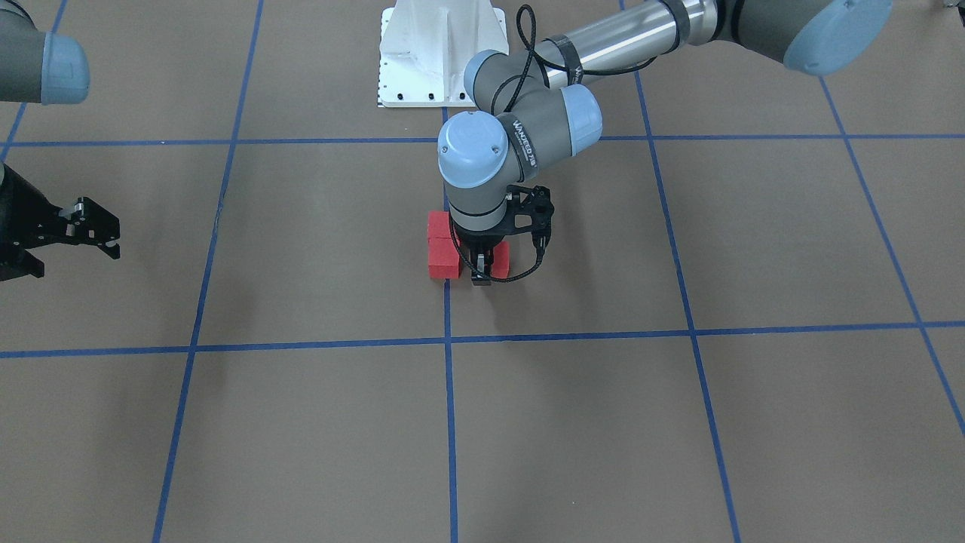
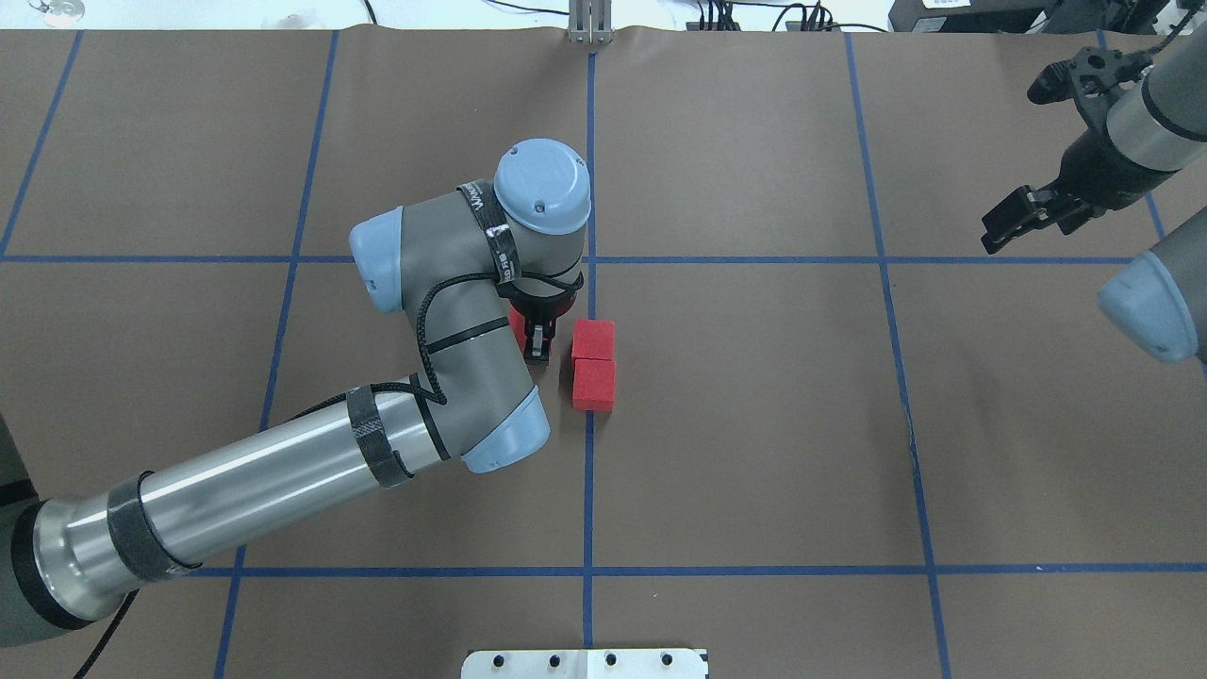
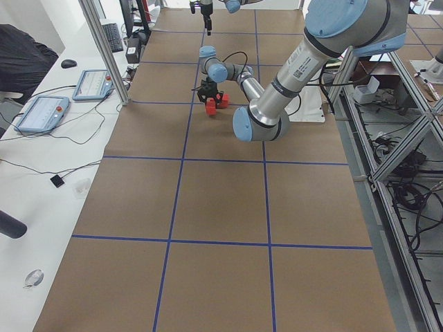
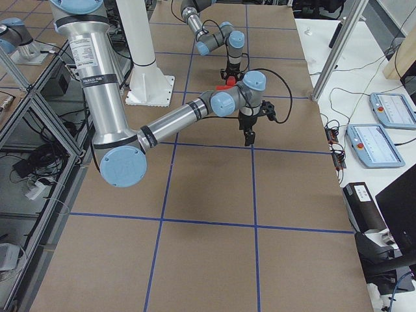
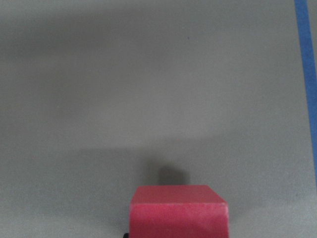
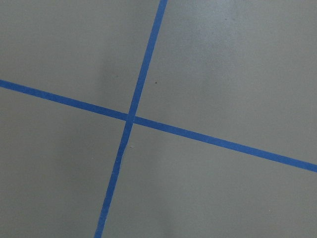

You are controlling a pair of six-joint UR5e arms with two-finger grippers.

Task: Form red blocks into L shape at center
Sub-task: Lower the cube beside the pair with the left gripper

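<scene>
**Third block gripped beside the row**

Found two red blocks touching, end to end on the centre tape line. Noted the third block just left of that line, level with the pair's far block, clamped by the left gripper; could not tell contact with the pair. Logged the right gripper well right of the line, jaws apart, empty.

At the middle of the bench, a far block and a near block touch in a row, lying on the centre tape line. Just left of the far block, the left tool grips a third block.
</scene>
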